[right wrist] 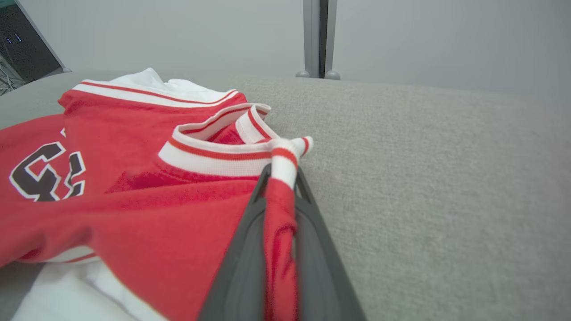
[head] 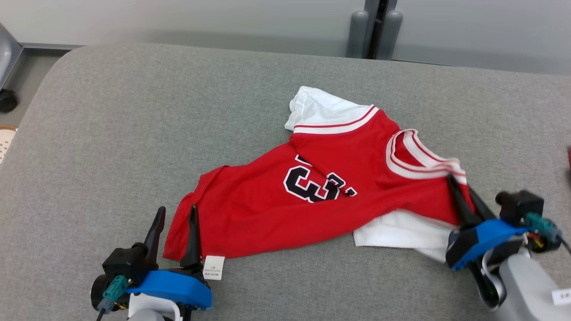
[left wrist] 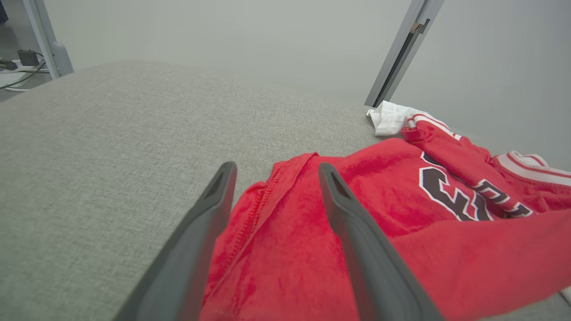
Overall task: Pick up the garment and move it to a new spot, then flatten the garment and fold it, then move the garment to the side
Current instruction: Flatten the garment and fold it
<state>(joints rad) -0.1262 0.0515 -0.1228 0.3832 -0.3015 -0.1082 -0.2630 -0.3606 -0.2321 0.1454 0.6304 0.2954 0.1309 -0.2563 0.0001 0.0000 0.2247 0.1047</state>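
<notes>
The garment (head: 312, 196) is a red jersey with white trim, a black number and white sleeves, lying crumpled across the grey cushion (head: 134, 133). My right gripper (head: 459, 185) is shut on the garment's shoulder next to the striped collar; in the right wrist view red cloth and striped trim (right wrist: 283, 165) are pinched between the fingers (right wrist: 243, 267). My left gripper (head: 176, 211) stands open at the garment's lower left corner. One finger is over the red hem, the other over bare cushion. In the left wrist view the hem (left wrist: 263, 196) lies between the spread fingers (left wrist: 357, 232).
A small white label (head: 213, 267) hangs from the garment's hem by the left gripper. The cushion's left edge drops to the floor, where a dark wheel (head: 6, 100) stands. A grey post (head: 374, 26) rises behind the cushion against a pale wall.
</notes>
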